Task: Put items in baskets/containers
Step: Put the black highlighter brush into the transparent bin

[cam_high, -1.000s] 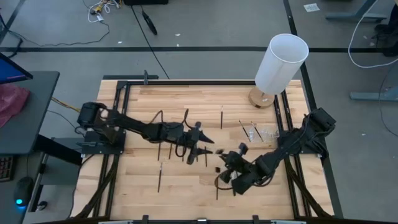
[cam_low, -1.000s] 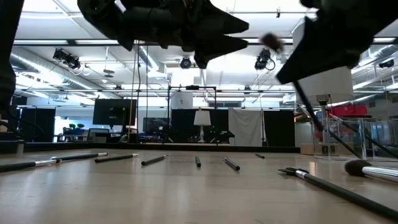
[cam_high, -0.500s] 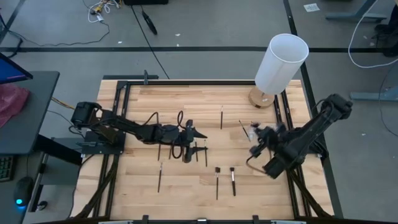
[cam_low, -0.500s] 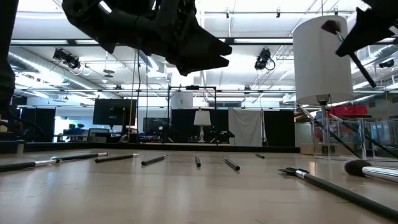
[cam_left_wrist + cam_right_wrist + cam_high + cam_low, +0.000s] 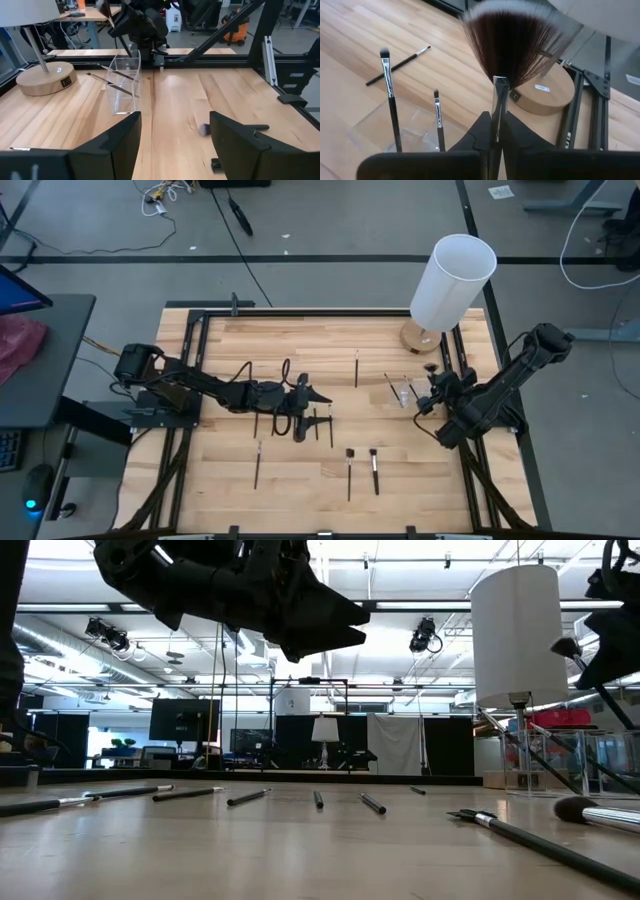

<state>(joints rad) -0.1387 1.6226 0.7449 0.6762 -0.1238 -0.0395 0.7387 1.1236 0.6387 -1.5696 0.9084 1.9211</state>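
Already two brushes (image 5: 390, 100) stand in the clear holder (image 5: 123, 85), the right gripper (image 5: 492, 135) pinches a fan brush (image 5: 512, 45) above it, while the left gripper (image 5: 303, 418), jaws apart, hovers over several loose brushes (image 5: 349, 472).

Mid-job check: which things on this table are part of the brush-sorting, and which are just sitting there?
Part of the job:
- fan brush, clamped in the right gripper
- clear holder, two brushes already standing in it
- loose brushes on the wood
- left gripper, open over the loose brushes

Just lying about:
- white lamp on its round wooden base
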